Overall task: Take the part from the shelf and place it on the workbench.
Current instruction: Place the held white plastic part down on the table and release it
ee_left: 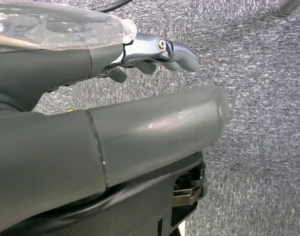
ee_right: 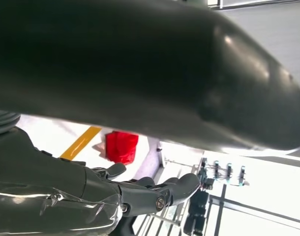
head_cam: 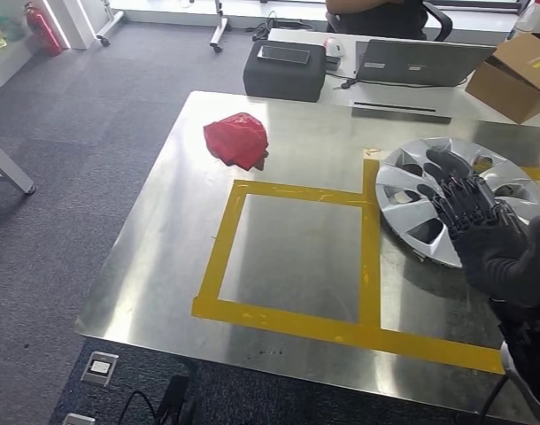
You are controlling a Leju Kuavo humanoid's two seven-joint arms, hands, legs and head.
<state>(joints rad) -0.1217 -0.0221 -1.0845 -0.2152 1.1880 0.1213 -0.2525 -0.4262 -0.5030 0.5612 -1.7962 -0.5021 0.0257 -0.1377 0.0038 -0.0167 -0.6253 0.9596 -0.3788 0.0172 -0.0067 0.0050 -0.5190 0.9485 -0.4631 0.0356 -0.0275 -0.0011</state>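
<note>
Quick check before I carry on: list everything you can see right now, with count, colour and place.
hubcap: one, silver, right side of workbench, under the right hand
workbench: one, bare metal, with yellow tape squares
red bag: one, red, far left part of workbench
case: one, dark grey, desk behind
laptop: one, grey, desk behind
cardboard box: one, brown, far right
fire extinguisher: one, red, floor far left
right hand: black, fingers spread over hubcap
left hand: grey, above carpet

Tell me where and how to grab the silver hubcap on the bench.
Grip the hubcap at its near rim or through a spoke opening, coming from the robot's right side, where the right hand hovers over it. It lies flat on the workbench, so fingers probably need an opening or the edge to hook.
</note>
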